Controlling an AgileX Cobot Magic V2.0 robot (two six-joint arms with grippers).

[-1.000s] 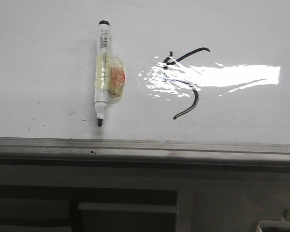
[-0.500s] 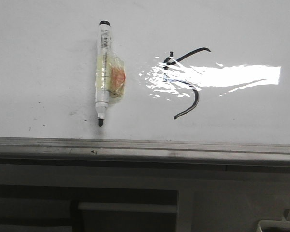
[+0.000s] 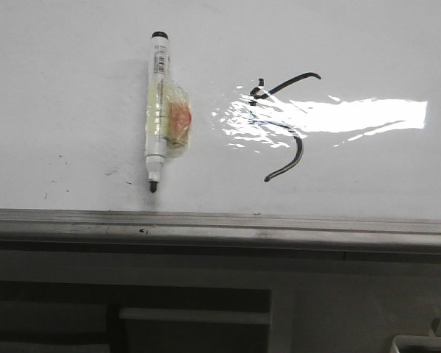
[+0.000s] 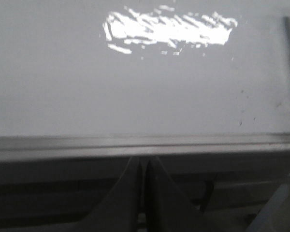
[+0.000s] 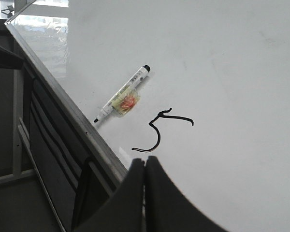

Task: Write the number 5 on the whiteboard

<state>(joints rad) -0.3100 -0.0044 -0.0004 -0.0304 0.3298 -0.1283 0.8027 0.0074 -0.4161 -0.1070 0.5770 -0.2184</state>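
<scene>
The whiteboard [image 3: 73, 88] fills the upper front view, glossy, with a bright glare patch. The number 5 [image 3: 298, 151] is a thin black line with a short top stroke and hooked tail, partly washed out by glare; it also shows in the right wrist view [image 5: 158, 133]. A white marker [image 3: 156, 110] with a yellowish tape wrap lies uncapped on the board left of the 5, tip toward the edge strip; it shows in the right wrist view too [image 5: 122, 100]. My right gripper [image 5: 145, 162] is shut and empty, well away from the 5. My left gripper [image 4: 145, 162] is shut and empty, below the board's edge.
A grey aluminium edge strip [image 3: 220, 224] runs along the board's near side, seen also in the left wrist view [image 4: 135, 142]. Grey panels and dark slots [image 3: 191, 309] lie below it. Small black specks [image 3: 59, 158] dot the board's lower left.
</scene>
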